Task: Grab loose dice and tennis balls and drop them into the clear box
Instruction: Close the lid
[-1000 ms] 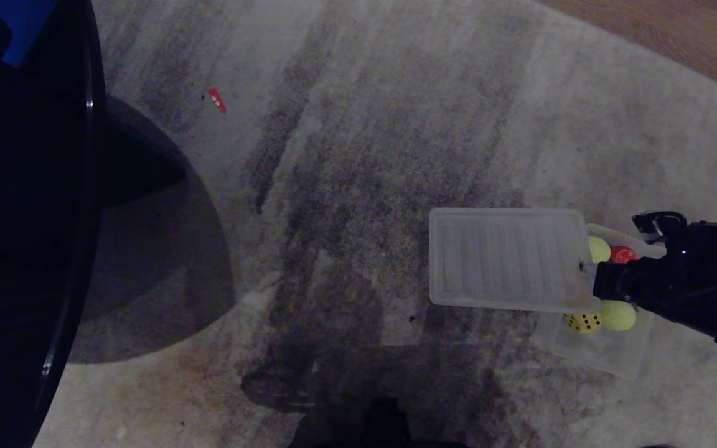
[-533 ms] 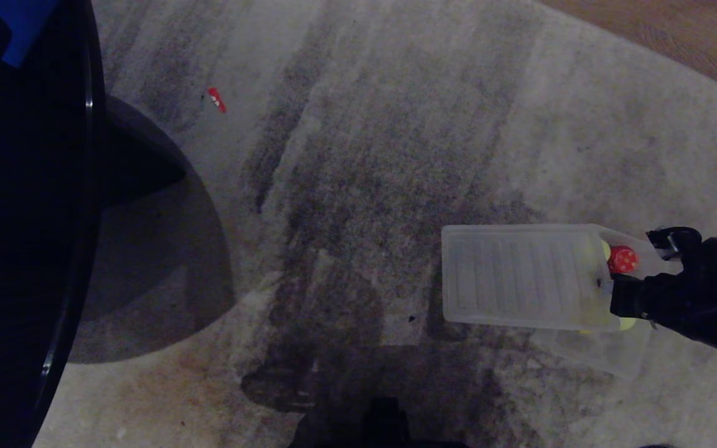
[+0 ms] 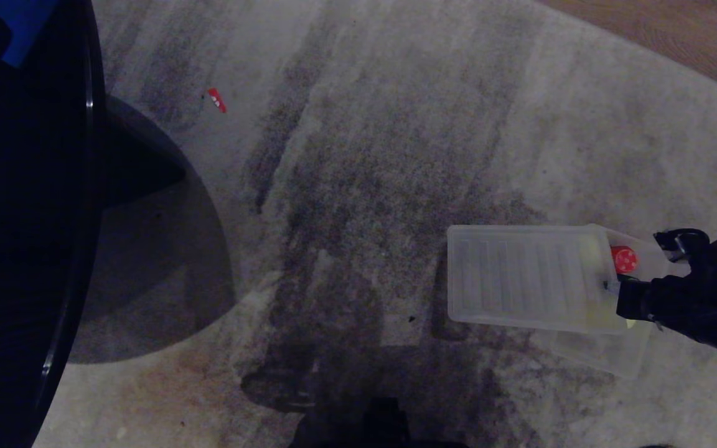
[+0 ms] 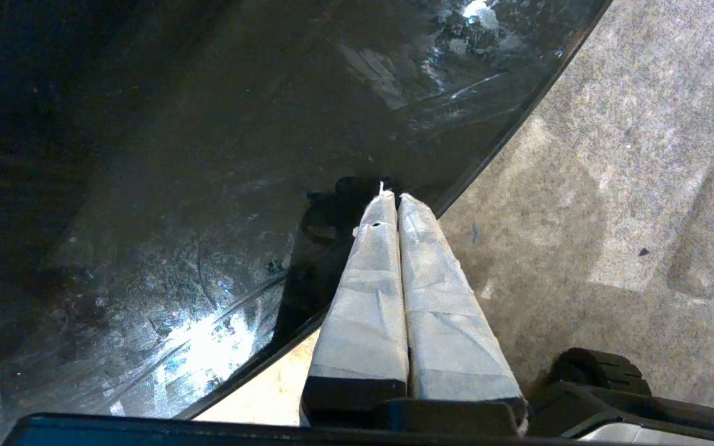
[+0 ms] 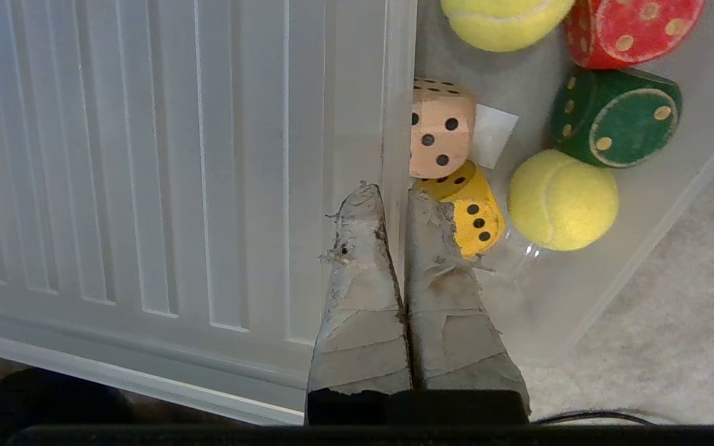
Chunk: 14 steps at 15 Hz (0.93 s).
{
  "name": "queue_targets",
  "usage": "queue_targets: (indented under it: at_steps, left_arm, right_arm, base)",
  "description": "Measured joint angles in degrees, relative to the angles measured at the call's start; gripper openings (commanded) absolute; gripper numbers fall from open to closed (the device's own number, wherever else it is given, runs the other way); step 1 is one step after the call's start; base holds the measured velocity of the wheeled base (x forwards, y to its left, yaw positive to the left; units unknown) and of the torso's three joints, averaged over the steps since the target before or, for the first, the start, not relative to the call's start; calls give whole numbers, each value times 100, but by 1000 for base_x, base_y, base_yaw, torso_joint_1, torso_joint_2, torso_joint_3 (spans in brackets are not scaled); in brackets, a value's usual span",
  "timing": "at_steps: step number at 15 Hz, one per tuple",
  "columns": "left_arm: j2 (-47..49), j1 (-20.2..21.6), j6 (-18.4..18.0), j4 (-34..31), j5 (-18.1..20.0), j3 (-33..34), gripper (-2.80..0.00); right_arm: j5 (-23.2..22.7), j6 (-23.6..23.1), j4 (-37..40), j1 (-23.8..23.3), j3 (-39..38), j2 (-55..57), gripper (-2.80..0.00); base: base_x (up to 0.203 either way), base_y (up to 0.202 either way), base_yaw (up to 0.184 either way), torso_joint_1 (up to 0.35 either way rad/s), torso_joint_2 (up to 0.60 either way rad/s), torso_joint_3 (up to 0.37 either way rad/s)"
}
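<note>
The clear box (image 3: 607, 354) sits on the carpet at the right. A ribbed translucent lid (image 3: 526, 280) hangs level over most of it, and my right gripper (image 3: 613, 289) is shut on the lid's edge. Only a red die (image 3: 623, 259) shows past the lid in the head view. The right wrist view shows the gripper (image 5: 392, 198) pinching the lid (image 5: 177, 155) rim. Inside the box (image 5: 549, 297) lie a beige die (image 5: 440, 127), a yellow die (image 5: 478, 217), a green die (image 5: 614, 118), a red die (image 5: 633, 28) and two tennis balls (image 5: 561, 199) (image 5: 506, 21).
A black round glass table (image 3: 22, 218) fills the left side. My left gripper (image 4: 391, 198) is parked shut above its edge. A small red scrap (image 3: 216, 99) lies on the carpet at the far left. Wood floor (image 3: 676, 31) begins at the far right.
My right gripper has carried the lid to the right over the box. The yellow die and the tennis balls, visible before in the head view, are now covered.
</note>
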<state>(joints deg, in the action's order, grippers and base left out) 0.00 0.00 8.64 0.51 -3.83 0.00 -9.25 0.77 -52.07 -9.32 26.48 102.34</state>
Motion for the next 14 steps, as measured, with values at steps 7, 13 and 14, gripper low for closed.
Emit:
queue_targets:
  at_steps: [7,13,14]
  left_arm:
    - [0,0,-2,-1,0,0,-280]
    - [0,0,0,0,2,0,-280]
    - [0,0,0,0,0,0,-280]
  right_arm:
    - [-2,2,-2,-8,-2,0,-280]
    - [-6,1,-2,-6,16,0,-280]
    - [-6,2,-9,4,39,-2,-280]
  base:
    - [0,0,0,0,0,0]
    - [0,0,0,0,0,0]
    - [0,0,0,0,0,0]
